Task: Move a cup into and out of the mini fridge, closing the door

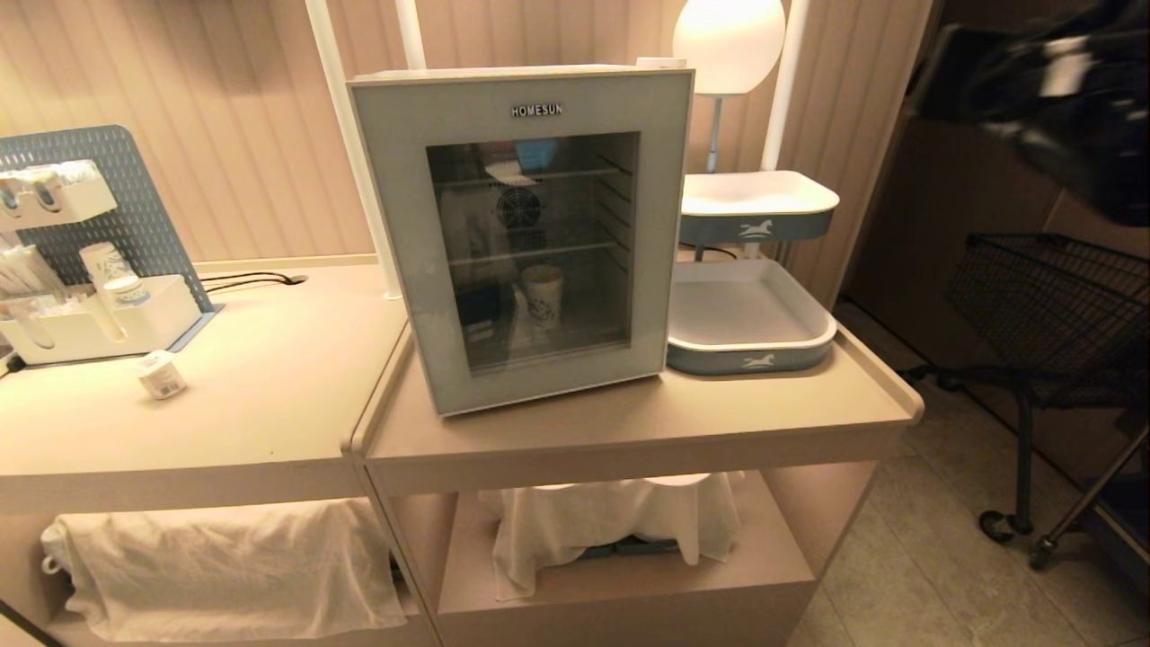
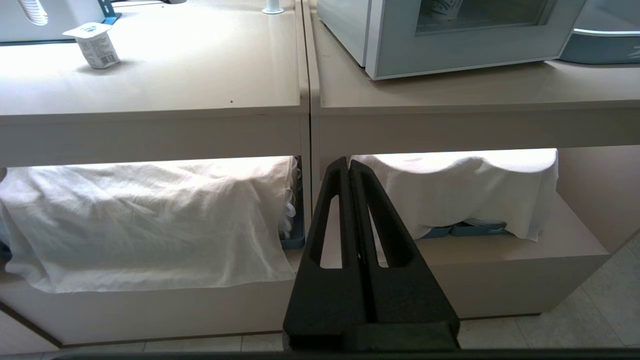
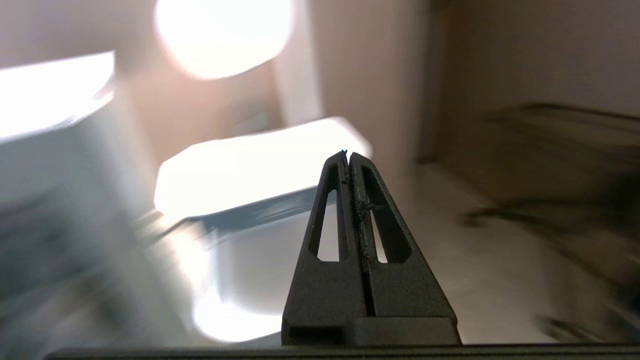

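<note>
One tapered white paper cup with a blue pattern (image 1: pixel 544 295) stands upright inside the boxy white mini fridge (image 1: pixel 526 234), on the bottom level, under two wire shelves and below the round fan at the back. The fridge's door (image 1: pixel 404 243), a pale grey-blue frame around dark glass, is shut. The word "HOMESUN" is at the top of the door, at 12 o'clock from the cup.

At 3 o'clock from the fridge, just beside it, sits a wide white tray with a blue-grey wall (image 1: pixel 750 359), and a second tray like it (image 1: pixel 759 220) is on a stand above. Each has a small white horse picture on its front. Far off at 9 o'clock, a white box in front of a blue peg board (image 1: pixel 99 323) holds small cups and other bits (too small to tell what they are). A little white tub with a printed label (image 1: pixel 162 374) lies on the counter near that box.

The beige counter (image 1: pixel 629 422) has open shelves under it, with white cloths (image 1: pixel 620 517) draped over things there. The wall behind is ribbed and pale, a round lamp (image 1: pixel 728 40) glows at 1 o'clock, and a black wire cart (image 1: pixel 1051 314) stands on the tiled floor.

The left gripper (image 2: pixel 348 161) is pressed shut with nothing in it, low in front of the shelves. The right gripper (image 3: pixel 346 155) is also closed tight and empty, up near the trays.
</note>
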Controlling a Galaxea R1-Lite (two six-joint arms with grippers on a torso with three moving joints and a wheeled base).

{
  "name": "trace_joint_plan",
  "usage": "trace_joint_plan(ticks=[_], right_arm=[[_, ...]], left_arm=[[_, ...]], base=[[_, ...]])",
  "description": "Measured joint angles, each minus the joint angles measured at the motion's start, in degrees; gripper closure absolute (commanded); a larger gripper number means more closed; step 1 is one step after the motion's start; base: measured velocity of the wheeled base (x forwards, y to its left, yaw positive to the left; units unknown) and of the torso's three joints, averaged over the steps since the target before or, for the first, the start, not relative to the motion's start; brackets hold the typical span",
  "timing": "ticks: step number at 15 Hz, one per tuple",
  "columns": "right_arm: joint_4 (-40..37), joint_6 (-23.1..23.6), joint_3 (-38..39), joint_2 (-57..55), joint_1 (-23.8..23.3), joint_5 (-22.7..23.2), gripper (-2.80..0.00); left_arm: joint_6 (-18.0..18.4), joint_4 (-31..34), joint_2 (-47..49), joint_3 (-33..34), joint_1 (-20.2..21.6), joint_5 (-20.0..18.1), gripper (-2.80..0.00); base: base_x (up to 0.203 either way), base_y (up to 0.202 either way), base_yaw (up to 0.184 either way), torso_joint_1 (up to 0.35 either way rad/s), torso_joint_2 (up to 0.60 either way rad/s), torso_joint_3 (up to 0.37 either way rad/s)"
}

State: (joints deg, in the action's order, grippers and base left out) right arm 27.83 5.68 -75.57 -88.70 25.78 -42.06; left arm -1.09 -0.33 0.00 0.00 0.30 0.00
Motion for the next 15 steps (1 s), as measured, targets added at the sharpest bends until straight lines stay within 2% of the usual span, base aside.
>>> trace_joint_plan(ticks=[2,5,7,9,10,12,14,15], right_arm=[[-2.39,0.17,9.02,15.35,-5.98,-4.99,0.0],[-4.28,0.28,26.98,36.97,-14.63,-7.95,0.0],[-5.33,0.36,39.73,50.21,-20.01,-7.73,0.0],[-3.94,-0.02,50.83,61.34,-24.03,-4.77,0.0],[-2.0,-0.27,56.5,65.48,-24.74,-1.87,0.0],[-0.15,-0.65,64.87,71.61,-25.06,9.29,0.0],[-4.77,-0.67,69.76,78.27,-25.23,22.88,0.0],[-7.95,-0.82,71.33,81.5,-25.27,28.12,0.0]], left_arm=[[0.0,0.02,0.0,0.0,0.0,0.0,0.0],[0.0,0.02,0.0,0.0,-0.06,0.02,0.0],[0.02,0.0,0.0,0.0,0.07,0.0,0.0],[0.06,0.02,0.0,0.0,0.0,0.0,0.0],[0.06,0.01,0.0,0.0,0.0,0.0,0.0],[0.08,-0.03,0.0,0.0,0.02,0.0,0.0],[0.07,0.0,0.0,0.0,0.0,0.0,0.0],[0.06,0.0,0.0,0.0,0.0,0.0,0.0]], base=[[0.0,0.0,0.0,0.0,0.0,0.0],[0.0,0.0,0.0,0.0,0.0,0.0],[0.0,0.0,0.0,0.0,0.0,0.0],[0.0,0.0,0.0,0.0,0.0,0.0],[0.0,0.0,0.0,0.0,0.0,0.0],[0.0,0.0,0.0,0.0,0.0,0.0],[0.0,0.0,0.0,0.0,0.0,0.0],[0.0,0.0,0.0,0.0,0.0,0.0]])
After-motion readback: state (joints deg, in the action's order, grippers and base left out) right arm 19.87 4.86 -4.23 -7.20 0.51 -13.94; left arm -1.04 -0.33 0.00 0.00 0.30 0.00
